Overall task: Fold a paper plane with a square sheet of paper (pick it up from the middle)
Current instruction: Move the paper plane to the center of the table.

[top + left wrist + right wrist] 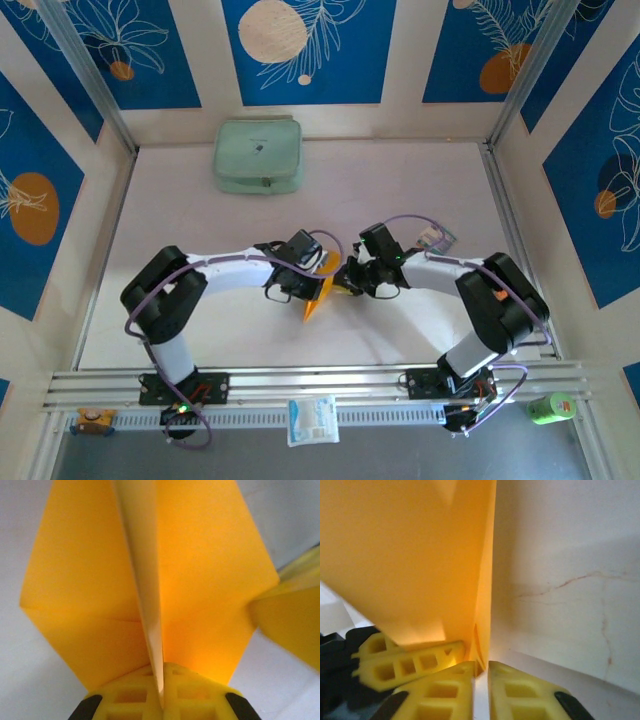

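The orange-yellow sheet of paper is folded and stands on edge at the table's middle, its point toward the near edge. In the left wrist view the paper spreads as two flaps on either side of a pale centre ridge. My left gripper is shut on that ridge, and from above the left gripper sits at the paper's left side. My right gripper stands open by a narrow gap, with the paper's lower corner against its left finger. From above, the right gripper faces the left one.
A pale green zipped pouch lies at the back of the table. A small striped card sits behind the right arm. On the front rail lie a white-and-blue packet and a green object.
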`<act>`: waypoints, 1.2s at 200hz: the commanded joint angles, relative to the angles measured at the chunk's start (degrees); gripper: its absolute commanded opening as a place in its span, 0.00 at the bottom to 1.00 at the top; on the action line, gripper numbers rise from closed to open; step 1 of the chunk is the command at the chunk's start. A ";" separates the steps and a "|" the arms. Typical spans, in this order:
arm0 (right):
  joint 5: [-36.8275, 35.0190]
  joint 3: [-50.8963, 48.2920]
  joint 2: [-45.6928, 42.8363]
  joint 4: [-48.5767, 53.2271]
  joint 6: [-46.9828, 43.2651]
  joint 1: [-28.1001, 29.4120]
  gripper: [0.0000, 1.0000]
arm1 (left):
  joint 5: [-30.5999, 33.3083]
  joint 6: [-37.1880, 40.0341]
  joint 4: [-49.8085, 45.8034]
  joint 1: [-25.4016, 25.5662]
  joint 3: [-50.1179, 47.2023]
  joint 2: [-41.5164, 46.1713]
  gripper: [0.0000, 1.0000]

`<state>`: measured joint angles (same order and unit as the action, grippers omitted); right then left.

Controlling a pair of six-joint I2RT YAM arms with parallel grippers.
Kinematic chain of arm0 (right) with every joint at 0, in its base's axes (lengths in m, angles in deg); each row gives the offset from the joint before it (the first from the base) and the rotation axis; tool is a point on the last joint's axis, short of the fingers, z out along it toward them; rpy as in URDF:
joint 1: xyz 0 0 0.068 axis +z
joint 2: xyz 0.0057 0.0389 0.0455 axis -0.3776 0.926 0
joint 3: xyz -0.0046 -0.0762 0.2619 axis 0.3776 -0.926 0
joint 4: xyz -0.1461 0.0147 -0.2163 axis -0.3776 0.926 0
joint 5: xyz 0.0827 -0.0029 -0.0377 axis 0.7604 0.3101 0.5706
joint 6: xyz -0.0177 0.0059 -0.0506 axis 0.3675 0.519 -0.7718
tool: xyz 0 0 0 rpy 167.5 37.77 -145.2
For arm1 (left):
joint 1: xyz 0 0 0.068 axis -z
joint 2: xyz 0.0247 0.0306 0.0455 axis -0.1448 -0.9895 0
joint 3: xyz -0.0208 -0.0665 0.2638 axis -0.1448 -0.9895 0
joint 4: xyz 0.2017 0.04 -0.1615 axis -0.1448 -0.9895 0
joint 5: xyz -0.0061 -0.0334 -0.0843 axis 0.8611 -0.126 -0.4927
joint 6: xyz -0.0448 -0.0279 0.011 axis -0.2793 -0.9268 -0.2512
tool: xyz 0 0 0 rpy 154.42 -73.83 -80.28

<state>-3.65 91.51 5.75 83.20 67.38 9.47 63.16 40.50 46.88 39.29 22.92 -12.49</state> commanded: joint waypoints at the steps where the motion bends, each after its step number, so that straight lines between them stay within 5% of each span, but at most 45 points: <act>1: -1.18 -1.42 -4.69 3.71 -1.78 -1.51 0.23 | 8.75 -4.99 -4.75 0.57 1.57 3.63 0.03; 53: -0.51 -4.44 -8.27 4.47 -1.78 -4.50 0.27 | 17.84 -13.27 -11.86 0.83 4.71 1.68 0.03; 240: 1.07 -4.14 -5.82 3.26 -1.44 -4.24 0.27 | 14.94 -17.21 -13.65 0.82 7.75 -4.73 0.20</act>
<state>-4.26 87.60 -0.81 86.35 66.33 5.01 78.83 23.34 34.93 39.60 29.39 -16.01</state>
